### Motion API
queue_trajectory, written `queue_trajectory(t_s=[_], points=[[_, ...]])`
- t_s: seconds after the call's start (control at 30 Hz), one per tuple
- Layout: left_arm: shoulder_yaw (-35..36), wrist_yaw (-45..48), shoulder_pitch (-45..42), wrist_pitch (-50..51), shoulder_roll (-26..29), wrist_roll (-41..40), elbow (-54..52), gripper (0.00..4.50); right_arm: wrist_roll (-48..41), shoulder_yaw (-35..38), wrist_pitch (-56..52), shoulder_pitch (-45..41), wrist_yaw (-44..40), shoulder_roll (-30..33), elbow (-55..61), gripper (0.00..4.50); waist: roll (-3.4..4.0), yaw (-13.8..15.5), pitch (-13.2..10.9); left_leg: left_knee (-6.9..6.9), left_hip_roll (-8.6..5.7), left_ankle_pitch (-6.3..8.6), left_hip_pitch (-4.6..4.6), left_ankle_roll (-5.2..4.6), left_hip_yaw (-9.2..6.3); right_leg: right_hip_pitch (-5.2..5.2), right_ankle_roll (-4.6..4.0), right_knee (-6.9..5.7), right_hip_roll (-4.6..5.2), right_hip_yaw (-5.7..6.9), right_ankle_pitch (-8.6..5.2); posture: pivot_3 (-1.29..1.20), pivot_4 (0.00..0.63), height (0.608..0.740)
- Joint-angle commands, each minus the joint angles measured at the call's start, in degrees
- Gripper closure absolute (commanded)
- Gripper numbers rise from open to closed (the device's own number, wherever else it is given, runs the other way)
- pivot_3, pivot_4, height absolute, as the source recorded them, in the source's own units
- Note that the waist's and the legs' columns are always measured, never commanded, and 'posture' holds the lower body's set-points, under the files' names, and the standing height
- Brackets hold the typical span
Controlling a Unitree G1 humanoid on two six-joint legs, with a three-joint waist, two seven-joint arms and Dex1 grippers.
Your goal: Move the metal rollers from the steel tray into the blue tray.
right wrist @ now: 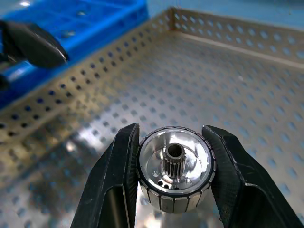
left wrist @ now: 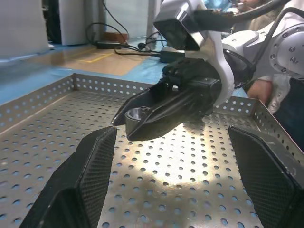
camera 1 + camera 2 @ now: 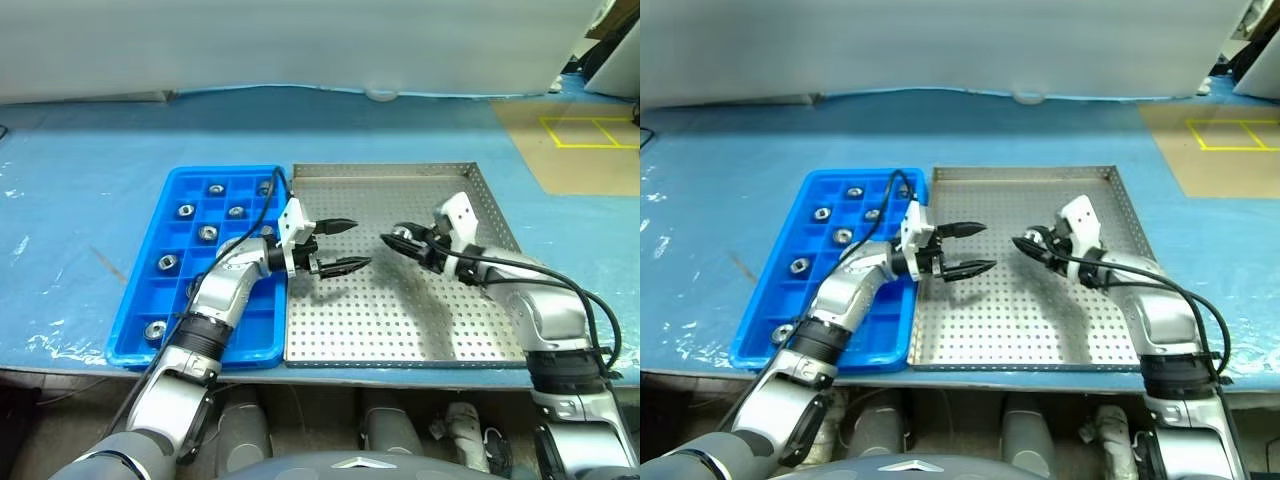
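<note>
Steel tray [image 3: 400, 330], perforated, on blue counter [image 3: 80, 190]. Above it, right gripper [image 1: 173, 190], fingers pinching one metal roller [image 1: 175, 168]; left gripper [image 3: 340, 246] facing it, fingers spread, empty. Blue tray [image 3: 160, 300] beside, other rollers [image 3: 208, 233] in compartments.
</note>
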State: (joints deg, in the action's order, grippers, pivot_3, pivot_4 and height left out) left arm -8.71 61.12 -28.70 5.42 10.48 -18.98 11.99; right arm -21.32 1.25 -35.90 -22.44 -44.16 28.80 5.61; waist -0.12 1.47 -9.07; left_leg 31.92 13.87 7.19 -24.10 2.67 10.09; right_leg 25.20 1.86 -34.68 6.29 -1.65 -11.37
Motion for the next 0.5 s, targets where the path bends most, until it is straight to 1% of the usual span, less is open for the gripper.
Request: queue_trajectory(t_s=[0.03, 0.2, 0.27, 0.3, 0.33, 0.4, 0.5], points=[[3.66, -4.18, 4.32, 2.47, 2.53, -1.72, -8.18, 0.52, -0.55, -3.62, 3.05, -4.87, -5.25, -1.29, -3.87, 2.84, 0.0, 0.37, 0.0, -0.02, 0.0, 0.0, -0.01, 0.0, 0.0, 0.0, -0.01, 0.01, 0.01, 0.0, 0.0, 0.02, 0.15, 0.74], [5.76, -9.32, 11.29, 5.08, 5.31, -2.13, -17.05, 0.52, 0.39, -7.88, 6.61, -11.0, -10.92, -3.73, -11.2, 2.84, -0.01, 2.66, -0.02, -0.25, 0.01, -0.05, 0.0, 0.08, -0.01, 0.04, -0.05, 0.02, 0.01, 0.09, -0.03, 0.15, 0.15, 0.74], [6.74, -11.53, 14.32, 6.05, 6.17, -2.39, -20.55, 0.52, 0.92, -9.56, 8.21, -13.2, -13.46, -4.72, -14.25, 2.84, -0.02, 3.61, -0.02, -0.26, 0.01, -0.05, 0.0, 0.08, -0.01, 0.04, -0.05, 0.02, 0.02, 0.11, -0.03, 0.24, 0.15, 0.74], [7.54, -13.08, 16.78, 6.53, 6.82, -2.24, -23.13, 0.52, 1.23, -10.72, 9.33, -14.85, -15.24, -5.71, -16.34, 2.84, -0.02, 4.28, -0.02, -0.29, 0.01, -0.06, 0.0, 0.09, -0.01, 0.04, -0.06, 0.02, 0.01, 0.12, -0.04, 0.27, 0.15, 0.74], [8.22, -14.4, 18.92, 6.95, 7.32, -2.06, -25.37, 0.52, 1.44, -11.52, 10.3, -16.33, -16.54, -6.7, -18.3, 2.84, -0.02, 4.29, -0.02, -0.32, 0.01, -0.06, 0.0, 0.1, -0.03, 0.04, -0.07, 0.01, 0.02, 0.14, -0.06, 0.32, 0.15, 0.74], [9.1, -16.54, 21.93, 7.75, 7.97, -2.15, -28.75, 0.52, 1.82, -12.35, 12.01, -18.53, -18.45, -8.25, -21.53, 2.84, -0.03, 4.63, -0.03, -0.39, 0.04, -0.07, 0.03, 0.12, -0.04, 0.07, -0.11, 0.01, 0.0, 0.15, -0.08, 0.35, 0.15, 0.74], [10.7, -20.44, 27.24, 8.63, 8.48, -2.2, -34.22, 0.52, 2.12, -13.36, 14.91, -22.23, -21.87, -11.5, -26.64, 2.84, -0.09, 6.43, -0.06, -0.6, 0.07, -0.13, 0.01, 0.22, -0.1, 0.11, -0.16, 0.0, -0.01, 0.29, -0.14, 0.45, 0.15, 0.74]])
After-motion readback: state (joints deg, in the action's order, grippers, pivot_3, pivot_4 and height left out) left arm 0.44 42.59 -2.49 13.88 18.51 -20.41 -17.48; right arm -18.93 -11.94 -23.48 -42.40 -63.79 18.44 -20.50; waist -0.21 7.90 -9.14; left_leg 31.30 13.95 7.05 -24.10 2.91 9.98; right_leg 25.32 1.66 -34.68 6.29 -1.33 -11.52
